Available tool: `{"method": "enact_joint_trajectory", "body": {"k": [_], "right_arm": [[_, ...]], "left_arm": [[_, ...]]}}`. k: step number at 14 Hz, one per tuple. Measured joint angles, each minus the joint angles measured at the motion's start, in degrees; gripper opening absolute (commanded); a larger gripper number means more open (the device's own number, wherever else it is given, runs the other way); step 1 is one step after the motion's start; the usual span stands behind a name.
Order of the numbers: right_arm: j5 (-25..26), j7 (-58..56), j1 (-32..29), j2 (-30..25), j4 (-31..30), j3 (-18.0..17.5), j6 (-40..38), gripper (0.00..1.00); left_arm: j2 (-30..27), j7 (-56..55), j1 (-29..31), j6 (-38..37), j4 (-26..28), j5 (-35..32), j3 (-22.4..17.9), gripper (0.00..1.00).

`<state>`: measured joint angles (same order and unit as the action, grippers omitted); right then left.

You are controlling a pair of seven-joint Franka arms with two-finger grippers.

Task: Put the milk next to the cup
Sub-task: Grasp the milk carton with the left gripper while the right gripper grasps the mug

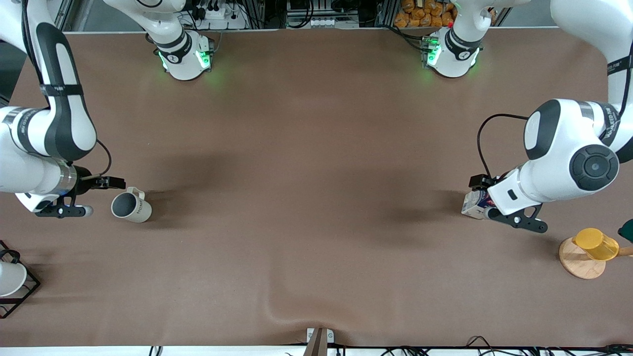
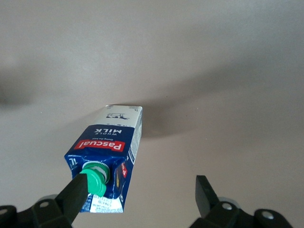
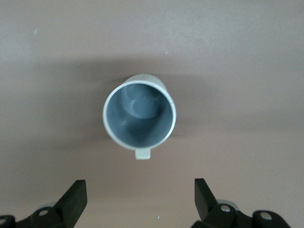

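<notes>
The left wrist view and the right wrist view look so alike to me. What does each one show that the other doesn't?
Only the left wrist view shows the milk, standing on the table with the open left gripper above it, one finger by its green cap. Only the right wrist view shows the cup, seen from above into its grey inside, with the open right gripper over it. Both share the brown table and a pair of spread black fingers.
</notes>
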<state>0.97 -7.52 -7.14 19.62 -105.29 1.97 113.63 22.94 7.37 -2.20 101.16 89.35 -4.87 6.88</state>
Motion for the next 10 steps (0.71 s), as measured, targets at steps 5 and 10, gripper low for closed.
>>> {"method": "enact_joint_trajectory", "body": {"k": [5,10], "right_arm": [[0.00,-1.79,-2.10,3.14,0.00,0.07,7.02,1.00],[-0.23,-1.83,-2.35,5.98,0.07,0.06,9.48,0.75]], "left_arm": [[1.83,-1.04,-1.90,0.04,0.26,-2.31,0.15,1.00],[1.92,0.75,-0.90,-0.06,0.47,-5.35,-0.17,1.00]]}}
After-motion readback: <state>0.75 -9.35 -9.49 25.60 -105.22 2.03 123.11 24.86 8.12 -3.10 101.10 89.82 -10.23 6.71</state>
